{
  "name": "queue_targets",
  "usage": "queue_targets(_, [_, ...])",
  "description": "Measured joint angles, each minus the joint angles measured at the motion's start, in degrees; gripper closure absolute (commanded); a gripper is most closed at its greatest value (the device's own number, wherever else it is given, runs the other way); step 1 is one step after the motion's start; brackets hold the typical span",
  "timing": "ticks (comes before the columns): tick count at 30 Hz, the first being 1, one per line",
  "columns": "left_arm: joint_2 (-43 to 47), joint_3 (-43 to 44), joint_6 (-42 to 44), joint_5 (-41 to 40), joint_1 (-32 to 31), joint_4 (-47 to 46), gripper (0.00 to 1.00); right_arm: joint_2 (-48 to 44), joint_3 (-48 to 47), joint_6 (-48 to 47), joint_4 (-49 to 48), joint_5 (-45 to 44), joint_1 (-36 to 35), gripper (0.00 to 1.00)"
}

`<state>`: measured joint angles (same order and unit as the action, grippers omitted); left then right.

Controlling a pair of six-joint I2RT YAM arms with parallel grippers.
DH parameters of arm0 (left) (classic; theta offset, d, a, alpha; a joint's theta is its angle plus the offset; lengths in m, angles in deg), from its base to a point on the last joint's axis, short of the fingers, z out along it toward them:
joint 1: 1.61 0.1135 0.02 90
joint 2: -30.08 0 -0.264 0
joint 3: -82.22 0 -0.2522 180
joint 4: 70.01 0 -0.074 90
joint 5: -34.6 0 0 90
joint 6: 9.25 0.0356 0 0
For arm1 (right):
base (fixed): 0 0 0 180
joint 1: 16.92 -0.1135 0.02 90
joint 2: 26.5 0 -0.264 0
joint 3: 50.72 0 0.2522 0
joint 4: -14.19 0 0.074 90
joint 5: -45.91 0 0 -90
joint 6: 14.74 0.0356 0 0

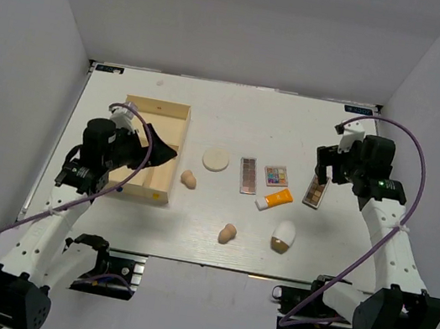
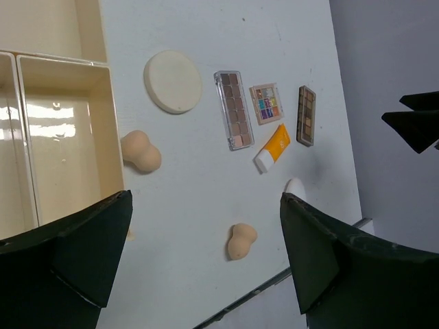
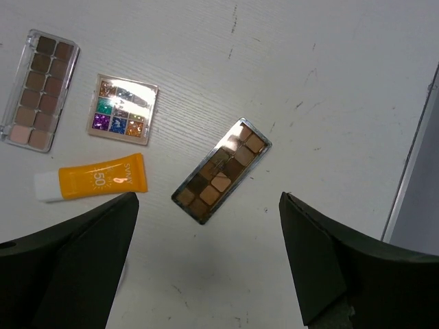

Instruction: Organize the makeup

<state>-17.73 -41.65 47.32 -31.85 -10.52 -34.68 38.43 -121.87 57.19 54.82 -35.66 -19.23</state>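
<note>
The makeup lies loose on the white table. A round cream puff [image 1: 216, 159], two peach sponges [image 1: 188, 179] [image 1: 227, 234], a brown palette [image 1: 248, 175], a square multicolour palette [image 1: 276, 176], an orange white-capped tube [image 1: 275, 199], a white-tan egg shape [image 1: 282, 236] and a second brown palette [image 1: 316, 192]. My left gripper [image 1: 164, 151] is open and empty above the right edge of the wooden box [image 1: 158, 107]; its wrist view shows a sponge [image 2: 241, 240] between the jaws, far below. My right gripper [image 1: 323, 172] is open and empty above the second brown palette [image 3: 221, 170].
The pale wooden divided box [image 2: 110, 130] stands at the left, its compartments bare. The table's right edge [image 3: 411, 137] runs close to the right palette. White walls enclose the table on three sides.
</note>
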Motion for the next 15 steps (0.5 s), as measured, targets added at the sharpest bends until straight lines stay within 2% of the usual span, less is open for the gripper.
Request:
queue_targets(7, [-7.3, 4.7, 1.5, 0.5, -1.7, -1.0, 0.03, 2.0, -1.3, -2.0, 0.5, 3.3, 0.0, 0.11])
queue_targets(14, [-17.4, 11.9, 2.8, 0.2, -7.3, -1.5, 0.11, 2.4, -2.9, -11.2, 4.4, 10.3, 0.0, 0.11])
queue_targets(15, [-18.4, 12.8, 2.9, -0.1, -8.0, -1.5, 0.15, 2.3, -2.9, -12.9, 5.3, 11.3, -0.1, 0.11])
